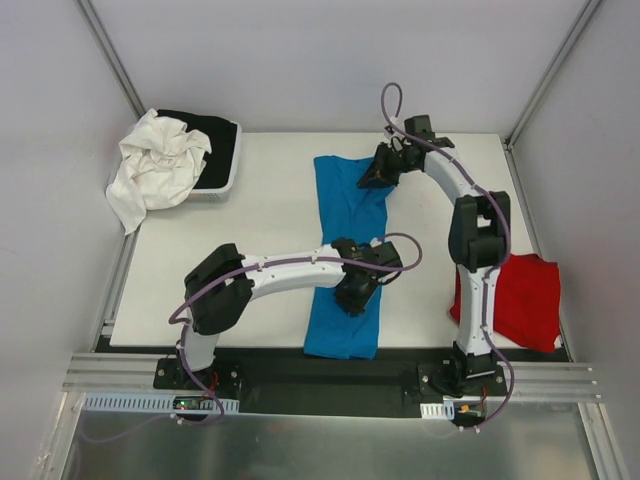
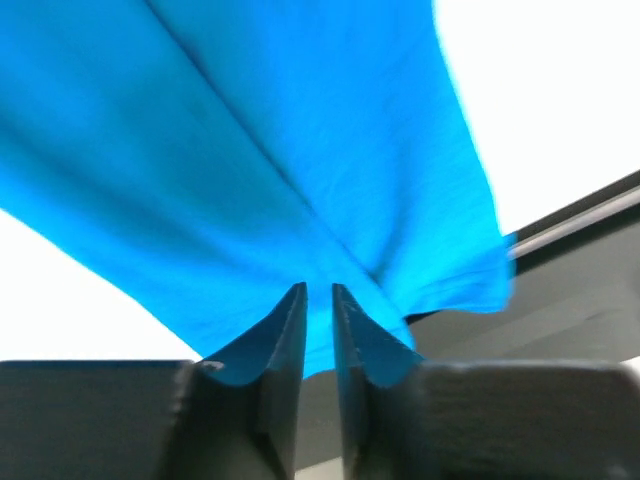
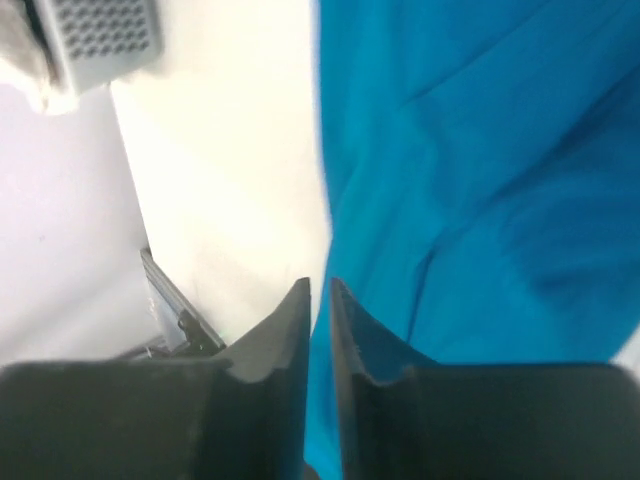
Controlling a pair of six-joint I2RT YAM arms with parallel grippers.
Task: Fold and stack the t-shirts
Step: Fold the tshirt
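At far left you see a tray (image 1: pixel 228 182) holding a white cloth (image 1: pixel 155 165) and a black cloth (image 1: pixel 215 140). Your left gripper (image 1: pixel 352 300) is opening just above the near part of the blue shirt (image 1: pixel 345 205), which shows through its narrow slit. The shirt lies as a long strip mid-table. Your right gripper (image 1: pixel 375 178) sits at its far end, jaws nearly together; you cannot tell whether they pinch cloth. The red shirt (image 1: pixel 525 295) lies at the near right edge.

Bare table (image 1: pixel 270 200) left of the turquoise t-shirt (image 1: pixel 345 210) leaves my left gripper (image 2: pixel 318 290) room; a basket (image 1: pixel 228 183) of white cloth (image 1: pixel 155 165) and black cloth (image 1: pixel 215 140) blocks the far-left corner, a red t-shirt (image 1: pixel 525 300) the near right.
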